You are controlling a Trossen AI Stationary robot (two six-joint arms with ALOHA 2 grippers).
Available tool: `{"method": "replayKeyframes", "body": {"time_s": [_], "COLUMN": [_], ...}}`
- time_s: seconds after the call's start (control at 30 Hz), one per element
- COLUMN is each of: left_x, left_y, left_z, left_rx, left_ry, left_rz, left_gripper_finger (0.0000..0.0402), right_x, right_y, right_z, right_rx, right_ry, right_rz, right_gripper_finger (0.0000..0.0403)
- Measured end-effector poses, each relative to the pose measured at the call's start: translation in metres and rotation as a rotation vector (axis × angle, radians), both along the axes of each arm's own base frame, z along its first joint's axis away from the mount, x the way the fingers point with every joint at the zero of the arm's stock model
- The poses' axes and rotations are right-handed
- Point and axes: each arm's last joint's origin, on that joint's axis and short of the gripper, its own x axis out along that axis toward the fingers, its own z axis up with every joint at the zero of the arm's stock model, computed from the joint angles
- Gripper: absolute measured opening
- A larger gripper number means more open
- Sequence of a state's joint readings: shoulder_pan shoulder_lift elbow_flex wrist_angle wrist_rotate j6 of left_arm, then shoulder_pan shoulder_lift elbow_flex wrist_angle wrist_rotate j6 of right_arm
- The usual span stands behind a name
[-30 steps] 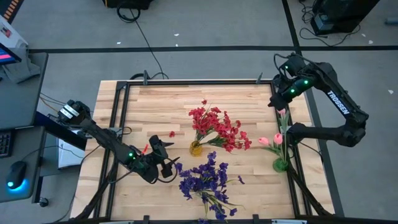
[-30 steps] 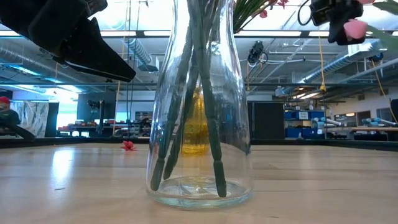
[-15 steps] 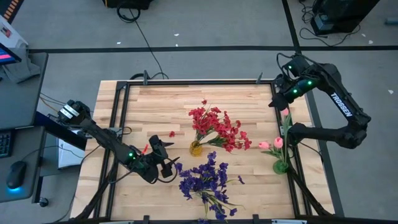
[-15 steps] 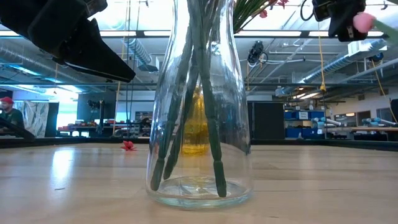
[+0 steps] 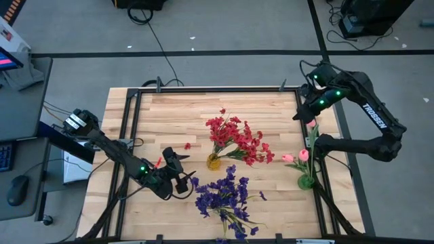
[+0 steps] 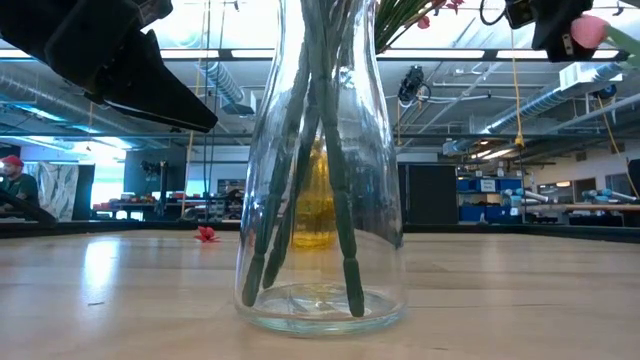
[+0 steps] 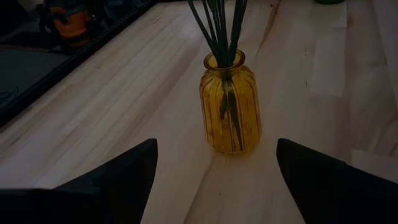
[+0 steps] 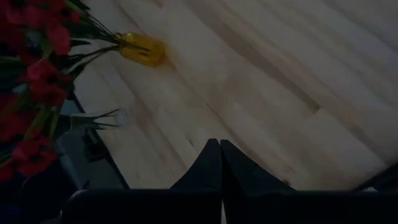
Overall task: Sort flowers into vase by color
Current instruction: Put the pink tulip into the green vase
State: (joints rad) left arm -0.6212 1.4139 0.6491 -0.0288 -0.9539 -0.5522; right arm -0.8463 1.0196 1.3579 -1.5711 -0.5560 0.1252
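High view: left pincer (image 5: 184, 177) apart beside purple flowers (image 5: 222, 194); right pincer (image 5: 303, 113) together over pink buds (image 5: 299, 154).

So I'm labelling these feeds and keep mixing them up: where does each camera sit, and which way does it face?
High view: overhead, looking straight down at the table; both arms show.
Low view: table height, through the clear vase into the room; arms overhead.
Left wrist view: past the open left gripper at the yellow vase.
Right wrist view: past the shut right gripper, down at the tabletop.
Every view shows the yellow vase.
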Motion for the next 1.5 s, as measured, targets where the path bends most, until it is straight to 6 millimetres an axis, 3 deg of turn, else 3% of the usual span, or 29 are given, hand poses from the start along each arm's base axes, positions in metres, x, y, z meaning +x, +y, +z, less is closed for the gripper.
{"method": "replayKeyframes", "body": {"time_s": [1.07,1.33,1.5], "left_x": [0.0,0.0,-0.001], "left_y": [0.0,0.0,0.0], "left_z": [0.0,0.0,-0.001], "left_rx": [0.002,0.006,0.011], "left_ry": [0.001,0.007,0.014], "left_rz": [-0.001,0.0,-0.001], "left_gripper_finger": [0.0335,0.0335,0.0335], "right_x": [-0.003,-0.007,-0.008], "right_y": [0.037,0.046,0.05], "right_z": [0.008,0.035,0.038], "right_rx": [0.078,0.058,0.014], "right_ry": [-0.008,-0.081,-0.081], "right_rz": [0.029,0.026,0.053], "right_gripper_finger": [0.0,0.0,0.0]}}
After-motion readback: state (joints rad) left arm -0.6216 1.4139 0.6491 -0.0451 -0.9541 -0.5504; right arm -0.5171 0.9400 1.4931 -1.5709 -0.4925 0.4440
